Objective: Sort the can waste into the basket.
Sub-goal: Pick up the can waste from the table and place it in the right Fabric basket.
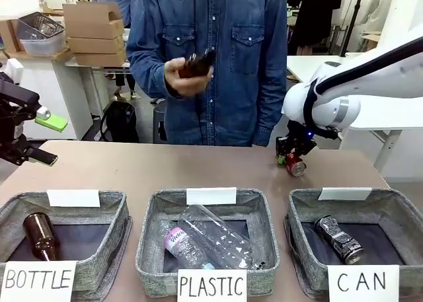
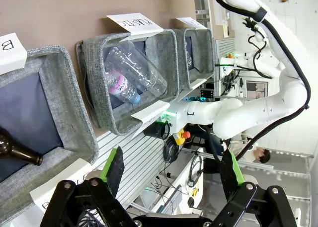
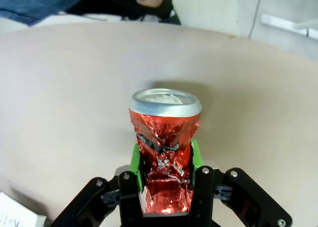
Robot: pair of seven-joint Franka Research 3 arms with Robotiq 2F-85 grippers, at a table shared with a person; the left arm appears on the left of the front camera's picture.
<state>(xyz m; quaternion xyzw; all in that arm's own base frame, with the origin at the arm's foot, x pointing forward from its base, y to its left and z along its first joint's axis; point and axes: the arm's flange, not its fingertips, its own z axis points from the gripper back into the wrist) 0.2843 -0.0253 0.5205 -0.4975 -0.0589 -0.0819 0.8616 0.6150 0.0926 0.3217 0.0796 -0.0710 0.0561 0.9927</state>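
Red can (image 3: 165, 152), crumpled, is clamped between the right gripper (image 3: 166, 162) pads, above the table (image 1: 165, 170) behind the CAN basket (image 1: 390, 209). Silver can (image 1: 338, 238) is lying in that basket. Left gripper (image 2: 174, 170) is spread wide, nothing held.
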